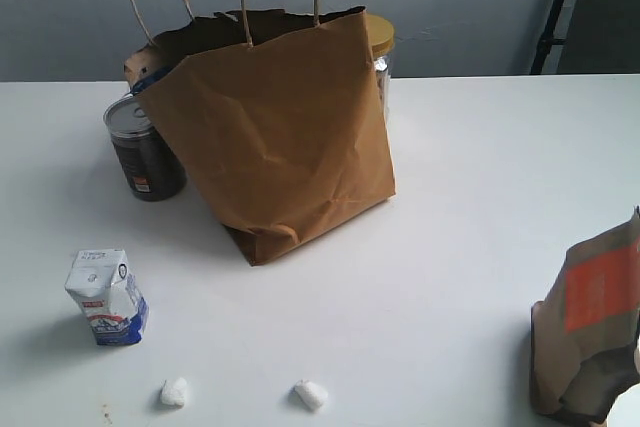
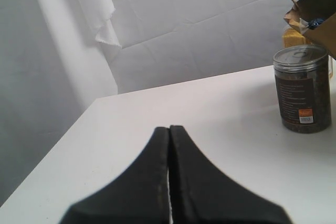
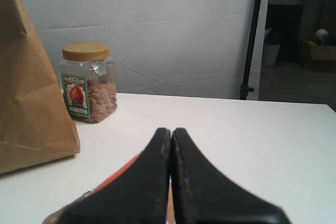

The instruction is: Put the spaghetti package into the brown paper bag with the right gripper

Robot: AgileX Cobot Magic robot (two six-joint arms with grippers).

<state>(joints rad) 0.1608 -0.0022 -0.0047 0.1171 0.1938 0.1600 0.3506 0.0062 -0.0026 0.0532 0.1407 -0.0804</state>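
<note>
From the exterior view neither arm showed over the white table (image 1: 470,207). The brown paper bag (image 1: 280,137) stood upright, mouth open and handles up, midway along the worktop toward its far edge. A dark blue scrap (image 1: 150,78) peeped at the bag's left rim. Whether that was the spaghetti package could not be told, and it lay nowhere else in sight. A dark can (image 1: 145,152) touched the bag's left side, and a yellow-lidded jar (image 1: 381,42) stood behind its right side. A small carton (image 1: 107,297) and two white lumps (image 1: 175,392) (image 1: 310,394) sat near the front edge, and a glossy pouch (image 1: 590,327) stood at the front right corner.

In the left wrist view the left gripper (image 2: 169,128) hung level over the table with its fingers pressed together on nothing, the can ahead of it.

In the right wrist view the right gripper (image 3: 171,130) likewise had its fingers closed and empty, just above the pouch's orange label. The bag and the jar, full of brown nuts, stood well apart from it.
</note>
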